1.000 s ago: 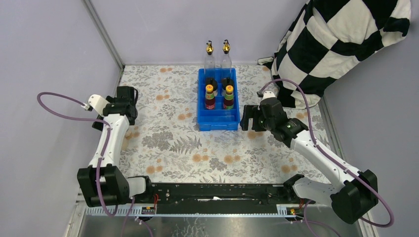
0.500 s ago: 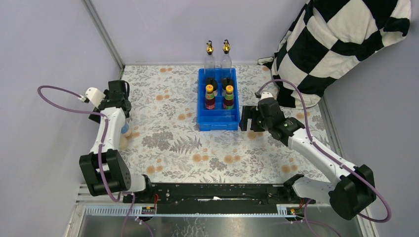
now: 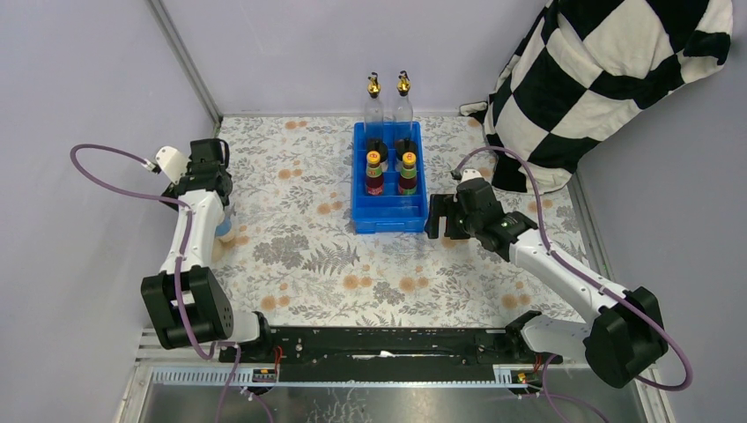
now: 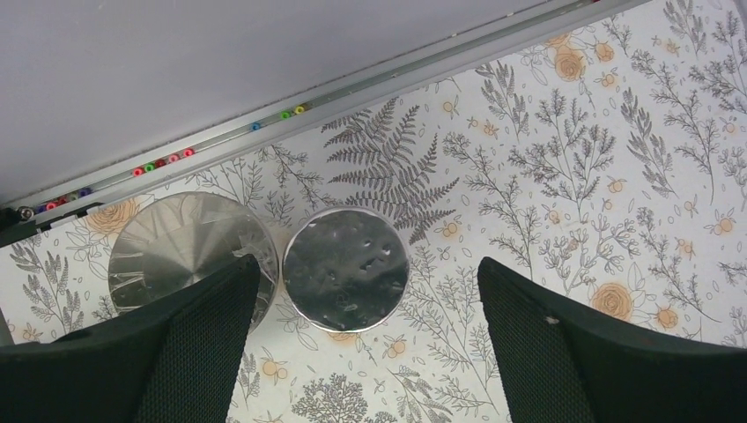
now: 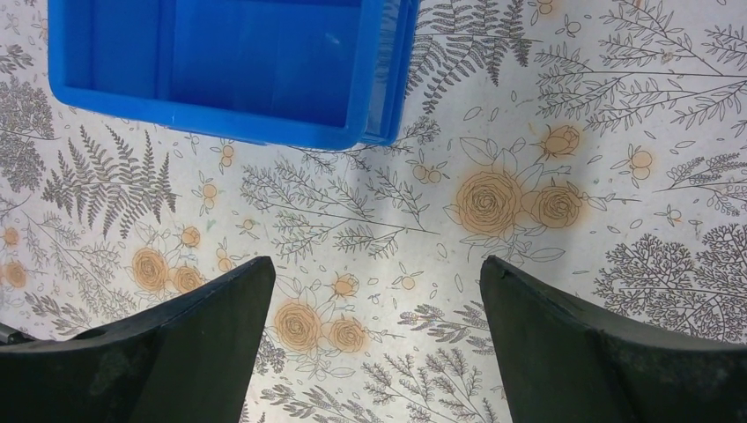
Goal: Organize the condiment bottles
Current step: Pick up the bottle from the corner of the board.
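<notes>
A blue tray at the back centre holds two orange-capped dark sauce bottles and, behind them, two black-capped bottles. Two clear gold-spouted bottles stand at its far end. Two silver-lidded jars stand side by side by the left wall. One lid lies between my left gripper's open jaws, close to the left finger. The other lid is partly covered by that finger. Most of the jars are hidden under the left arm from above. My right gripper hangs open and empty over the cloth beside the tray's near right corner.
A black-and-white chequered cloth is heaped at the back right. An aluminium rail runs along the wall just beyond the jars. A floral tablecloth covers the table.
My left arm has moved toward the back of the table, bringing the gripper over the jars. The right gripper has come down slightly along the tray's right side. Both stay open.
</notes>
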`<state>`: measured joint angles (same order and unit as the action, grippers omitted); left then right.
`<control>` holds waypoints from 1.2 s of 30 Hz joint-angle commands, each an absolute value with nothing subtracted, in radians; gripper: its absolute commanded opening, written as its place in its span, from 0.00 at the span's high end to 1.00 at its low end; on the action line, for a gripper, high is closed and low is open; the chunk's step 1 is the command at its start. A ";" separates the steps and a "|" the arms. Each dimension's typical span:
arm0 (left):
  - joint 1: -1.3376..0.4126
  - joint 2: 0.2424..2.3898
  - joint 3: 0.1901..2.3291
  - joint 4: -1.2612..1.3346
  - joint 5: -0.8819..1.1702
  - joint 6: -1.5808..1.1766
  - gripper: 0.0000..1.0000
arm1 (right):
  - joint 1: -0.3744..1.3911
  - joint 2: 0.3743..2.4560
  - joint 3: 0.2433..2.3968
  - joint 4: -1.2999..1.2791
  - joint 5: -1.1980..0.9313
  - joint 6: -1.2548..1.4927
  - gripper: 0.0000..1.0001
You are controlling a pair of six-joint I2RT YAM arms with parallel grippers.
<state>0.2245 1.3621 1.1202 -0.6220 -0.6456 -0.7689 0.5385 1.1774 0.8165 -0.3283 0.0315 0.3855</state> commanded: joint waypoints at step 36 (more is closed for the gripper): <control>0.226 1.450 1.228 -0.588 -0.672 -0.733 0.05 | 0.541 1.173 0.755 -0.258 -0.053 0.392 0.08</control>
<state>0.2253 1.4899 1.2446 -0.5938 -0.6308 -0.7403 0.5385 1.1812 0.7532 -0.2832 -0.0284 0.3897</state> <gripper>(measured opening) 0.943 0.922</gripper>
